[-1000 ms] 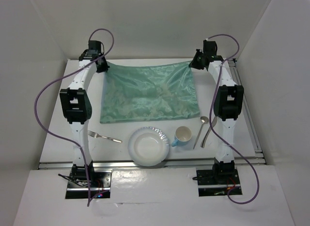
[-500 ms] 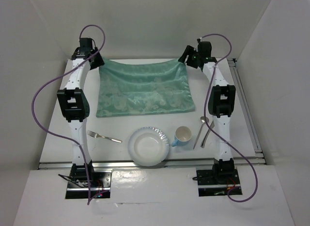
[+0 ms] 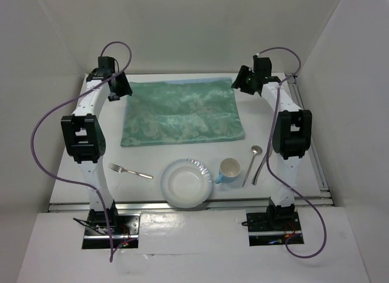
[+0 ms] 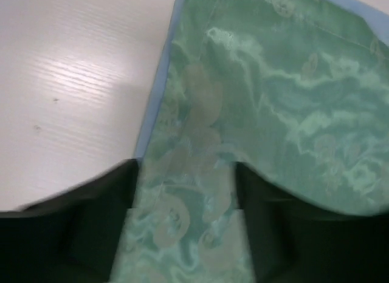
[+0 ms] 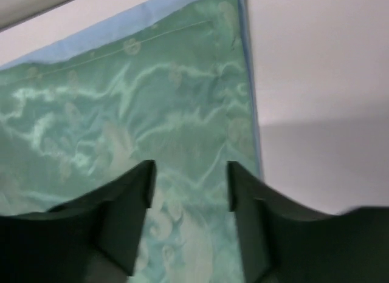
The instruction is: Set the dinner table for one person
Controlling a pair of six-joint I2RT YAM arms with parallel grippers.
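Observation:
The white dinner table [image 3: 152, 158] carries a shiny green patterned mat [image 3: 180, 112] lying flat at the far middle. My left gripper [image 3: 119, 87] is open over the mat's far left corner. In the left wrist view [image 4: 185, 173] the mat [image 4: 261, 82] shows between the spread jaws. My right gripper [image 3: 240, 82] is open over the far right corner. In the right wrist view [image 5: 189, 173] the mat [image 5: 140, 95] lies under the spread jaws. A white paper plate [image 3: 187, 183], a blue cup [image 3: 229, 170], a fork [image 3: 130, 171], a spoon [image 3: 252, 164] and a knife [image 3: 262, 166] lie near the front.
A metal rail [image 3: 310, 143] runs along the table's right edge and another along the front. White walls close in the back and sides. Purple cables loop from both arms. Bare table shows beside the mat in the wrist views [image 4: 79, 82] [image 5: 316, 64].
The mat was held up by its far corners and pulled taut. Both grippers have let go; it lies flat and spread, shifted slightly left. The arms have drawn slightly toward the front.

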